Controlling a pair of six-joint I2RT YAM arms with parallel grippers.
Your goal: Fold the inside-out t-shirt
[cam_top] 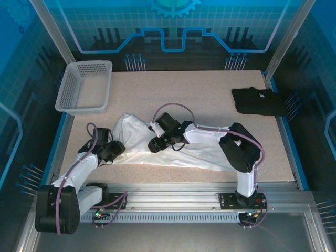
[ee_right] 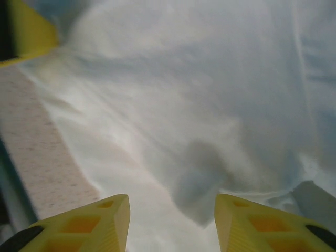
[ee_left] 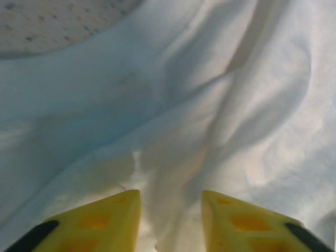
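Our left gripper (ee_left: 171,197) gapes over the white t-shirt (cam_top: 134,137) mid-table; we think nothing's pinched. A basket (cam_top: 81,109) sits back left, right gripper (ee_right: 172,202) parted too, its arm (cam_top: 210,135) hiding the shirt's middle, black garment (cam_top: 257,101) far right.

Right arm (cam_top: 210,137) is lying across the t-shirt (cam_top: 134,131) and hiding its middle and right part, so the hem and sleeves are not telling apart. Left end effector (cam_top: 118,150) and right end effector (cam_top: 154,146) are reading as dark blobs in the top view, fingertips too small to make out. Black garment (cam_top: 258,101) is showing no readable folds.

Left wrist view: fingers (ee_left: 100,223) are getting cut by the bottom edge, cloth is running off all four edges, table (ee_left: 42,21) is blurring out.

Right wrist view: fingers (ee_right: 89,226) are getting cut at the bottom too. Yellow piece (ee_right: 23,29) is getting clipped by the top-left corner, owner unclear. Grey patch (ee_right: 317,202) at the lower right is staying too blurred to name.
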